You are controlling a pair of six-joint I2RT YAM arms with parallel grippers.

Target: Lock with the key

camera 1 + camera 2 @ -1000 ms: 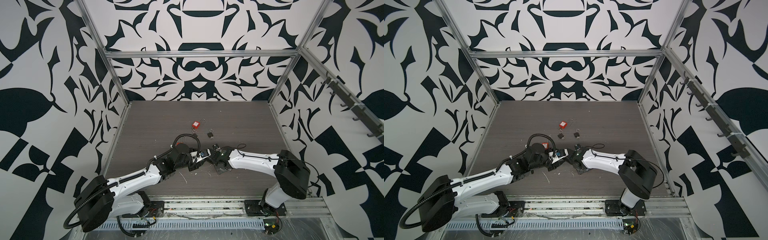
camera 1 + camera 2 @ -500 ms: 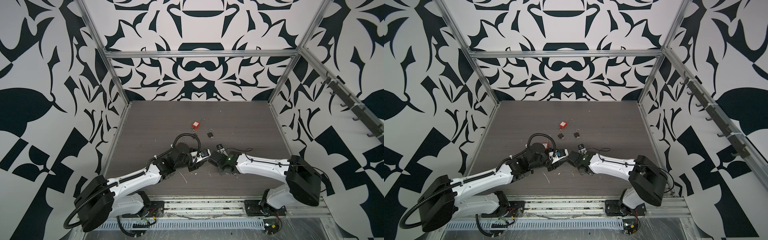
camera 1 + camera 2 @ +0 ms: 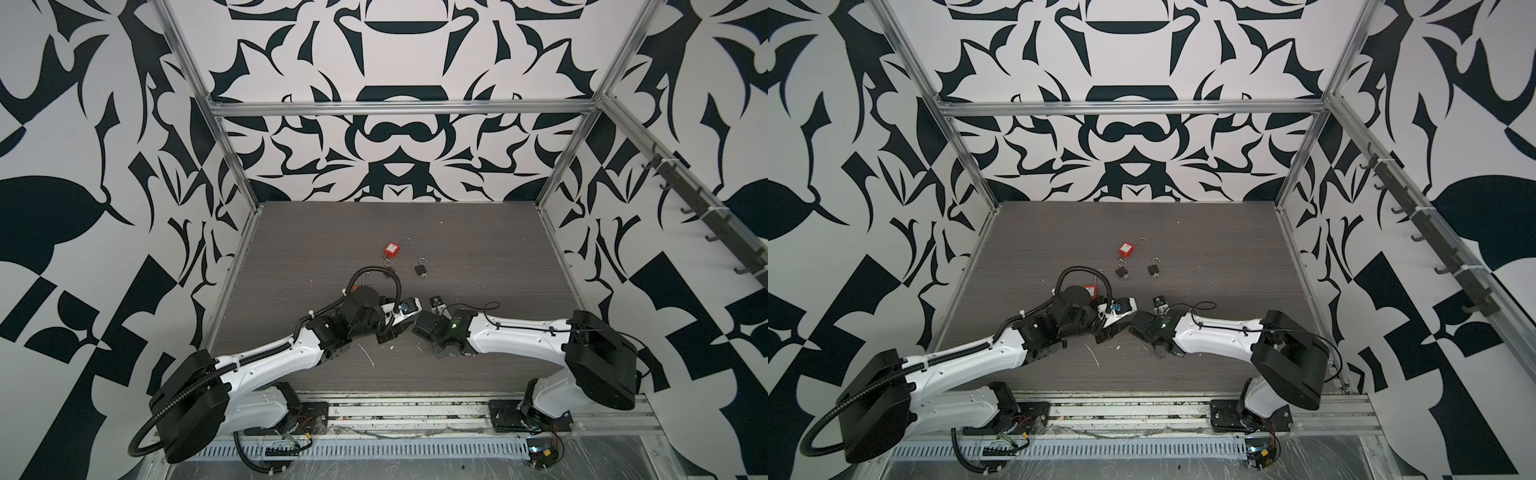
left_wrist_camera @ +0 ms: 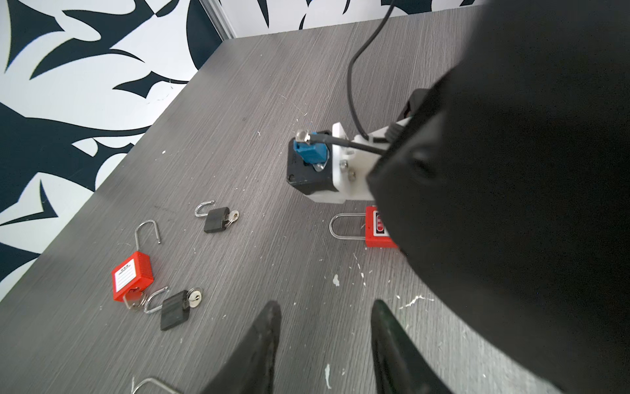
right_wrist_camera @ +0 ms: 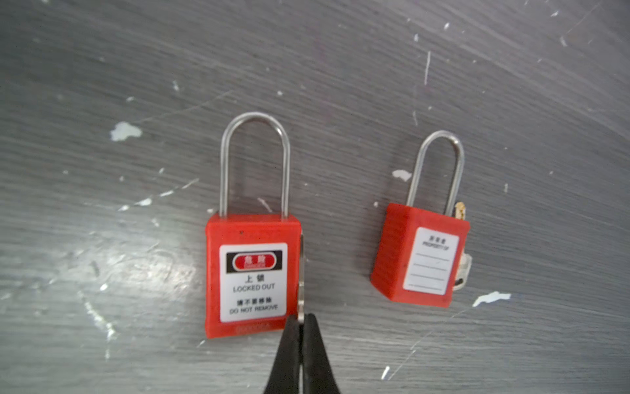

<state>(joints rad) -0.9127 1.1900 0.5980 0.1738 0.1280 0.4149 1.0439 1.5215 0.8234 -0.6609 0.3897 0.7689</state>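
My right gripper (image 5: 301, 319) is shut on a thin silver key (image 5: 301, 273), seen edge-on. The key hangs over the right edge of a red padlock (image 5: 252, 273) labelled "LOCKED OUT", which lies flat with its shackle raised above the body. A second red padlock (image 5: 421, 256) lies beside it, a key (image 5: 462, 269) at its side. My left gripper (image 4: 324, 303) is open above bare table, nothing between its fingers. In both top views the two wrists meet near the table's front middle, hiding the fingertips and both these padlocks.
Further back lie another red padlock (image 3: 392, 248) and two black padlocks (image 3: 1122, 272) (image 3: 1153, 269), all with raised shackles. One more red padlock (image 3: 1090, 288) peeks out behind the left arm. The grey wood table (image 3: 457, 249) is walled on three sides.
The right arm's elbow has swung out to the right and lower while its wrist stays near the middle. The left arm has not moved.
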